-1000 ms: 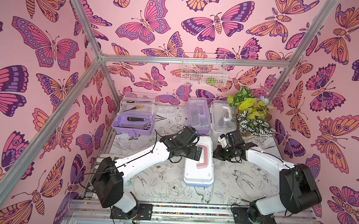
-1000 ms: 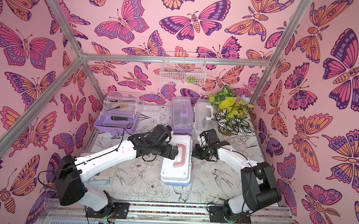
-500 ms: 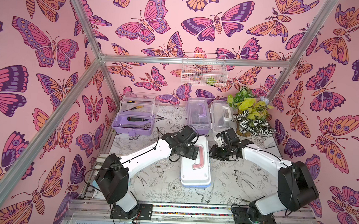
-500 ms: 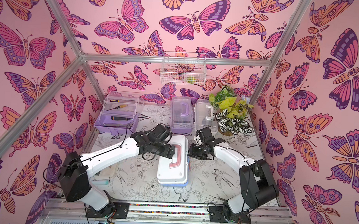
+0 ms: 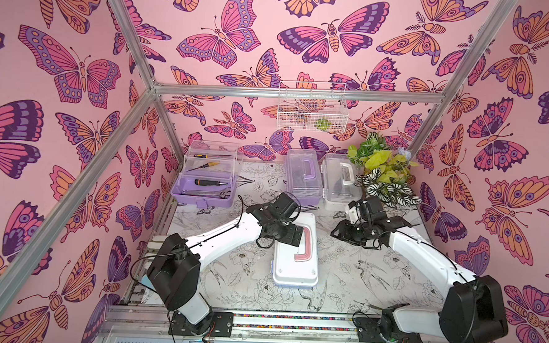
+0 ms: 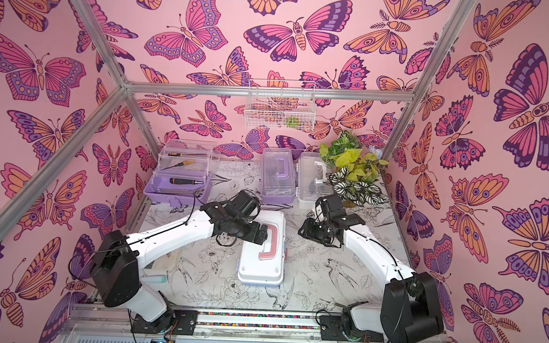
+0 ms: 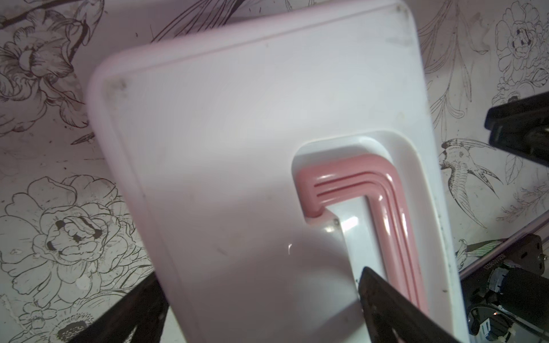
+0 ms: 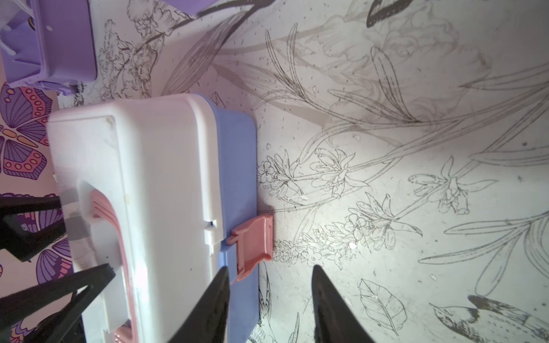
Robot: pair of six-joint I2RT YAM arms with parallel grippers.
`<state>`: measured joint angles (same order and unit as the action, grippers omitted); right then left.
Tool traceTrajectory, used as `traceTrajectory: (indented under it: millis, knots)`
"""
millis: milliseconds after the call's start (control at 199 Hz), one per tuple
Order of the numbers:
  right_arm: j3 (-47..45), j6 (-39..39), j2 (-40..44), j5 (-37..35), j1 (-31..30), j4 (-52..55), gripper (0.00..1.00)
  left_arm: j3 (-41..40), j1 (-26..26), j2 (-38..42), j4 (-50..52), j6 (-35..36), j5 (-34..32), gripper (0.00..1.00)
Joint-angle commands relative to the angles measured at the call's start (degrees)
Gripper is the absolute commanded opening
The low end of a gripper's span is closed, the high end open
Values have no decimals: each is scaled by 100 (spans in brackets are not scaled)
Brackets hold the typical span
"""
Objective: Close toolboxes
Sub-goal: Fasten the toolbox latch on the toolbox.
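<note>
– Right wrist view: blue toolbox (image 8: 234,148) fills the left of the frame, lid (image 8: 142,154) down, pink latch (image 8: 254,240) sticking out just beside the right gripper (image 8: 271,267), bottom centre.
– Jaws parted, empty. And the left gripper (image 7: 258,273)?
– Spread wide over the lid, gripping nothing.

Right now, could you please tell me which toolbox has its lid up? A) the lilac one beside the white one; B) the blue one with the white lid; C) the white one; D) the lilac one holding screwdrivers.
D: that lilac toolbox has its clear lid raised, with a screwdriver lying bare inside.
</note>
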<state>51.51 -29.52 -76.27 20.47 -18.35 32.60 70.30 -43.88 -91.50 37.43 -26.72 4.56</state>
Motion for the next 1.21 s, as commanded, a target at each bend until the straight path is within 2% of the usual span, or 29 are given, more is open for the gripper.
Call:
traceTrajectory:
  millis: [0,106,272,438,625,801,1023,1204]
  knots:
    - [-225,88,9,-71,16,183,46,-55,-42,-58,271,14,42,99]
    - [-323,44,-22,-39,16,81,46,156,-175,-201,578,86,-251,100]
    - [-371,69,-28,-130,16,98,46,243,-175,-390,932,84,-500,91]
    - [-641,-7,-97,300,0,-250,44,-228,44,-361,509,36,-60,80]
    - [-881,106,-179,704,-99,-635,43,-1173,606,-80,-177,-107,348,76]
    - [-1243,36,-166,1495,-272,-1541,41,-1865,1206,249,-571,-133,609,74]
    - [-1489,-252,-433,2161,-736,-2545,38,-1985,1382,440,-624,-147,643,72]
    - [-1655,-511,-614,2229,-898,-3024,37,-1976,1382,454,-635,-158,684,72]
